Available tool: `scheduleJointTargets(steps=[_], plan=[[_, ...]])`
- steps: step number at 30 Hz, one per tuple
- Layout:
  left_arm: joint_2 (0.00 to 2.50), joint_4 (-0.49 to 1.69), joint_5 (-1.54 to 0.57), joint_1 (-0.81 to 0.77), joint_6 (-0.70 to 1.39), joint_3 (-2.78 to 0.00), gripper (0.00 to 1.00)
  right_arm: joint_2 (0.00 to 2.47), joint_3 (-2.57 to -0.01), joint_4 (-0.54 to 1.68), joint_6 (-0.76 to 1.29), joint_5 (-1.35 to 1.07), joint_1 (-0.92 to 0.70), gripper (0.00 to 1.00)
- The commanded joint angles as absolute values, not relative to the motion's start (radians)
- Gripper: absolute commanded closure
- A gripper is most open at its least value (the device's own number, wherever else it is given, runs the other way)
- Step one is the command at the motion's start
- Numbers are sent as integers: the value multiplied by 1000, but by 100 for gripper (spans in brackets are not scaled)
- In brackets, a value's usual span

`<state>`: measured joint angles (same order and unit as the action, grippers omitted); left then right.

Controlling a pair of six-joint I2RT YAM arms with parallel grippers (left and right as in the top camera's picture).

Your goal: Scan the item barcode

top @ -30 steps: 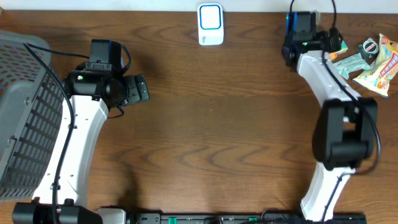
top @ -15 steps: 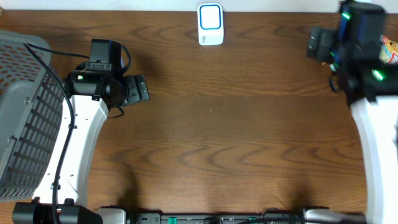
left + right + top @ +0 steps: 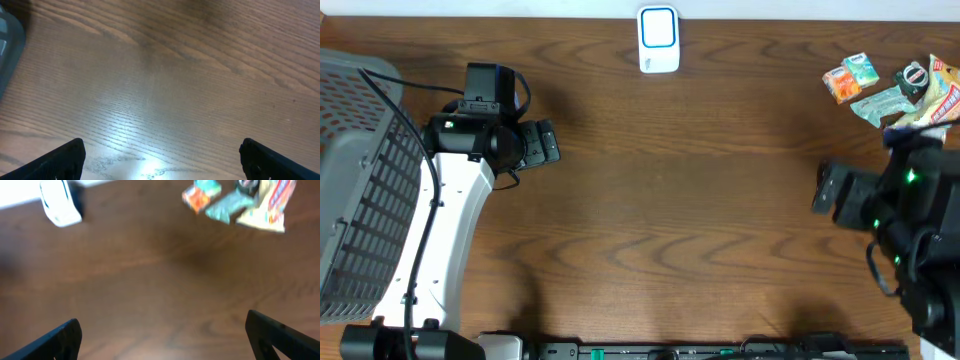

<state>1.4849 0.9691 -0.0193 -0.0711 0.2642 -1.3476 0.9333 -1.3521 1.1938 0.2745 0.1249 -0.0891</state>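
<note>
Items (image 3: 882, 102): clustered at 2 o'clock on the surface (image 3: 670, 200), none held
Left fingers (image 3: 62, 160): spread, empty
Right fingers (image 3: 60, 340): spread, empty
Scanner (image 3: 659, 39): 12 o'clock
Risk: Items touch one another, so a wide grasp may catch two or cover the barcode

Dark wood-grain table (image 3: 670, 210), soft light glare (image 3: 145, 162) on its surface

Dark brown wood-grain table (image 3: 700, 200). Far edge, centre: white box-shaped scanner with blue-rimmed face (image 3: 659, 38). Left edge: grey plastic mesh basket (image 3: 350, 180). Far right corner, clustered close: small orange packet (image 3: 839, 85), small green packet (image 3: 861, 68), pale teal pouch (image 3: 883, 103), yellow-and-red snack bag (image 3: 932, 100).
</note>
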Motion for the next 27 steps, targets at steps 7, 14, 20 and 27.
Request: scheduleJointTargets(steps=[7, 14, 20, 27], plan=[[1489, 971, -7, -71, 259, -1352, 2, 916, -1259, 1269, 303, -14, -93, 1], [1489, 971, -7, -71, 259, -1352, 2, 916, -1257, 1279, 299, -6, -93, 1], [1490, 971, -7, -71, 259, -1352, 2, 916, -1237, 1274, 299, -3, -93, 1], [1490, 971, -7, -71, 259, -1352, 2, 892, -1085, 1097, 281, -14, -93, 1]])
